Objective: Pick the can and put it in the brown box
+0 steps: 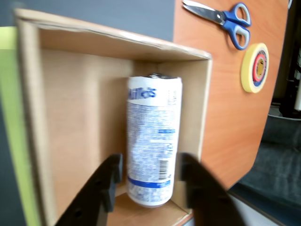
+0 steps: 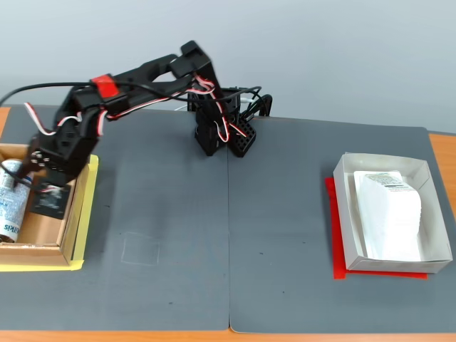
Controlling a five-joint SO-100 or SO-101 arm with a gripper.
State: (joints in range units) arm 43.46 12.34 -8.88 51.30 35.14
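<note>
The can [image 1: 151,141], white and light blue with blue lettering, lies on its side inside the brown box [image 1: 94,43], close to one wall. My gripper [image 1: 150,162] is above the can's lower part. The black fingers [image 1: 110,181] stand above it, with a small gap between them. The jaws are open. In the fixed view the box [image 2: 35,254] sits at the far left of the table. The can [image 2: 10,206] lies in it, and the gripper [image 2: 28,187] reaches down over it.
Blue-handled scissors [image 1: 228,20] and a yellow tape roll [image 1: 255,67] lie on the orange table beyond the box. A white paper box [image 2: 343,214] with white packets sits at the right on a red sheet. The arm's base [image 2: 221,132] stands at the back of the grey mat.
</note>
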